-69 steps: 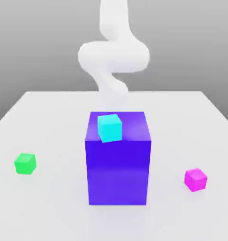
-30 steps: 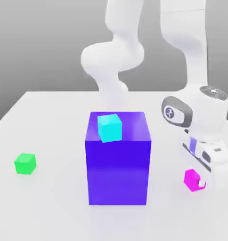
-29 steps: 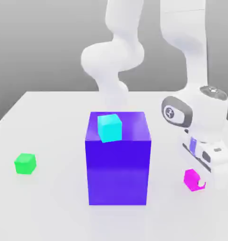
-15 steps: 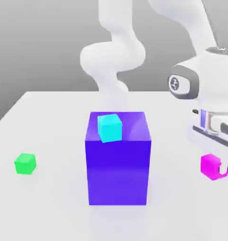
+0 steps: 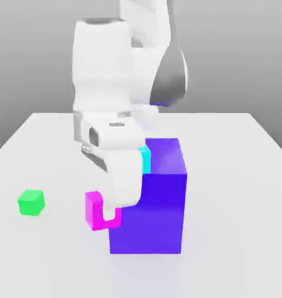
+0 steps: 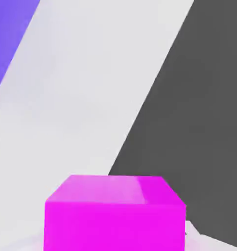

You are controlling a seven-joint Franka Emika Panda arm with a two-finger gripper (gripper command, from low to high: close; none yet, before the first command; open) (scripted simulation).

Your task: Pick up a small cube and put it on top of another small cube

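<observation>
a: why is the magenta cube hanging there instead of sitting on the white table?

b: because the gripper is clamped on it. the fingers are drawn in narrow around the small cube, one white fingertip showing across its face, and the cube looks lifted clear of the table. in the hand view the magenta cube sits right below the camera, held square.

a: and why so close to the big blue-violet block?

b: the block stands just beside the gripper, on the exterior view's right of it, and my guess is the arm is carrying the cube past the block's front. the cyan cube on top of the block is above the gripper and partly hidden behind the hand.

a: where is it headed?

b: the green cube sits on the table well apart from the gripper, on the exterior view's left and with nothing on top. i judge the carry is about halfway: the cube needs to go above the green one, then down flush onto it before the fingers let go.
</observation>
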